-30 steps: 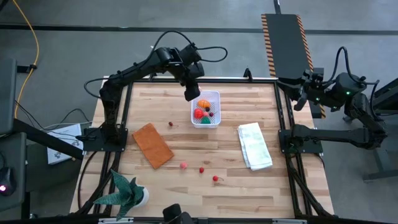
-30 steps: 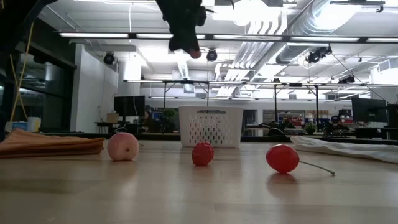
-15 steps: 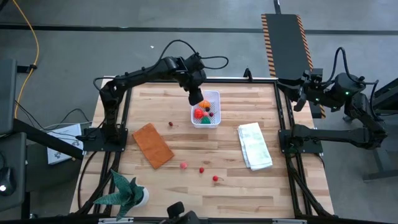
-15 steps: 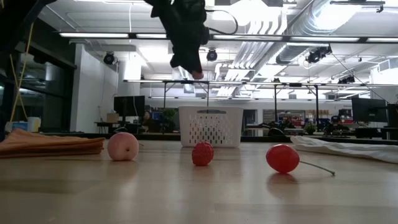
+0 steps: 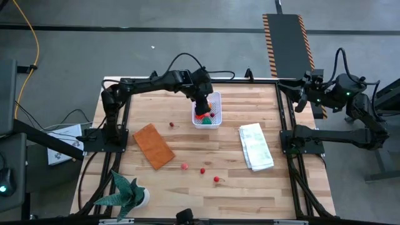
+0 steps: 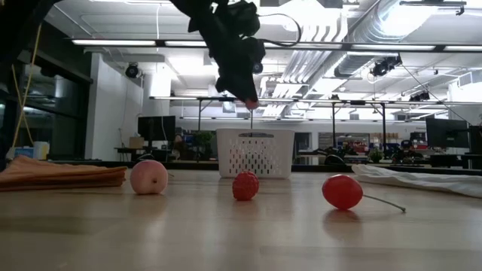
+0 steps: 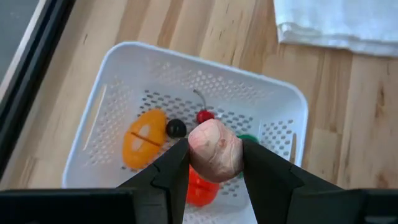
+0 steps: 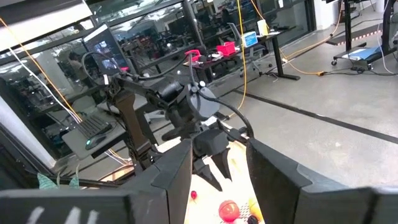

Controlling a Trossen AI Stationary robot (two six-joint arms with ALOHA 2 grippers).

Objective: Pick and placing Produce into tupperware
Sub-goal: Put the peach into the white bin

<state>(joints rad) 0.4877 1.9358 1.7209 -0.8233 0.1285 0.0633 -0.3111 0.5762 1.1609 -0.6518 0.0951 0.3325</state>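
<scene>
Two arms — the left hand (image 7: 214, 163) grasps a pink peach (image 7: 214, 149) above the tupperware (image 7: 283, 112). The right hand (image 8: 216, 163), off the table (image 5: 250, 187), stands parted, holding nothing.

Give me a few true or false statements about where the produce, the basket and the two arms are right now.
1. The left end effector holds a pinkish piece above the white basket. True.
2. The basket is empty. False: an orange piece, a dark berry and a cherry lie inside.
3. Three produce pieces lie on the table to the right of the orange-brown mat. True.
4. The right end effector hovers over the white cloth. False: it waits off the table's right edge.
</scene>
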